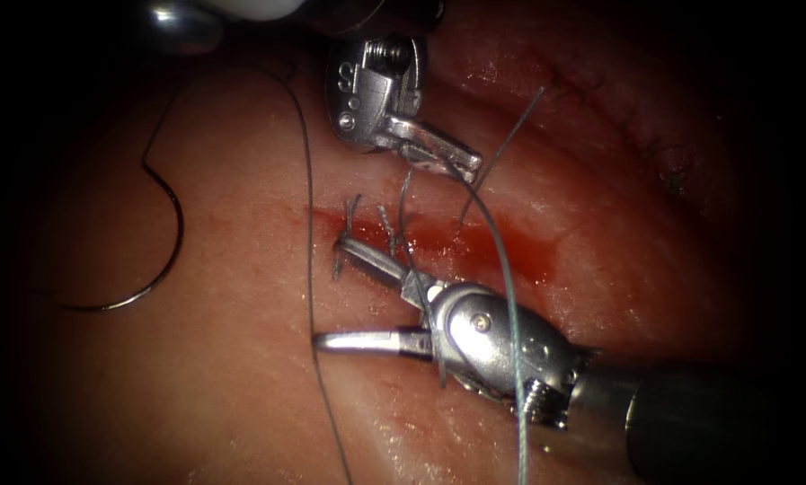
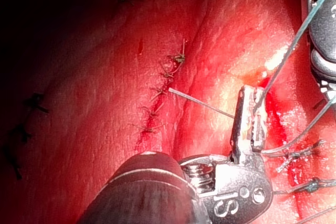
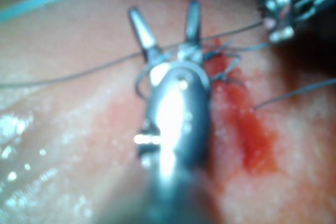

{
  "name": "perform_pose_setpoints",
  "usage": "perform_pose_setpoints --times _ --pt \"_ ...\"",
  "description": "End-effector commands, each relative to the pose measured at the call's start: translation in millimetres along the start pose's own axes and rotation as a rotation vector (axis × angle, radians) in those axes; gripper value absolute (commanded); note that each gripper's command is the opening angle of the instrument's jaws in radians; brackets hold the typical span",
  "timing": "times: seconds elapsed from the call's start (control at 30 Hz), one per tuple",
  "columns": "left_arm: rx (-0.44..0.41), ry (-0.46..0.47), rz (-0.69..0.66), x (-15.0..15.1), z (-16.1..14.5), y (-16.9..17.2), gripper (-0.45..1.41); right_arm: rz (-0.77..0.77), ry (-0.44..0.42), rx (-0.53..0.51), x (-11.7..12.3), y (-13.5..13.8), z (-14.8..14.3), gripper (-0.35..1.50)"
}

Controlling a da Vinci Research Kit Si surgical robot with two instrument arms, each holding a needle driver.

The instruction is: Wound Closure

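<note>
Right pincer [image 1: 329, 292], lower centre: jaws spread wide, empty, thread [image 1: 509, 296] looped round its neck, tips at the cut [image 1: 438, 235]. Left pincer [image 1: 443, 154], upper centre: clamped on thread above the cut. Needle [image 1: 155, 233] lies free on tissue [image 1: 241, 395], far left, not embedded.

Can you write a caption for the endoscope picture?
Right tool open over the cut, left tool holding thread, needle lying free on tissue, left.

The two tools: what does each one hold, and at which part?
The left tool grips the thread a little above the cut. The right tool, jaws open, holds nothing. The needle lies free on the tissue, left of the cut.
</note>
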Motion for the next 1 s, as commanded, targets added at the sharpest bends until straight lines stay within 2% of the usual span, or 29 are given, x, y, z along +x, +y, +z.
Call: perform_pose_setpoints --times 0.03,0.23,0.43,0.57,0.73,0.83,1.0 --pt "0.019 -0.004 -0.004 -0.5 0.2 0.4 -0.45 0.004 0.000 -0.018 -0.3 0.1 0.0 0.85" --pt "0.152 -0.046 -0.018 1.0 -1.1 1.4 -0.45 0.027 0.003 -0.047 0.3 0.8 -1.8 0.85" --pt "0.138 -0.046 -0.023 1.6 -1.5 2.1 -0.45 0.039 0.006 -0.074 0.8 1.1 -2.7 0.85" --pt "0.251 -0.074 -0.032 2.0 -1.4 2.7 -0.45 0.045 0.009 -0.090 1.0 1.3 -2.9 0.85" --pt "0.493 -0.134 -0.055 3.5 -0.7 4.2 -0.45 0.051 0.010 -0.123 1.1 1.6 -3.4 0.85" --pt "0.597 -0.161 -0.066 4.5 -0.4 4.9 -0.45 0.047 0.006 -0.142 1.2 1.8 -3.8 0.85" --pt "0.657 -0.221 -0.118 6.4 0.9 6.0 -0.45 0.057 0.012 -0.157 1.7 2.2 -4.2 0.85"
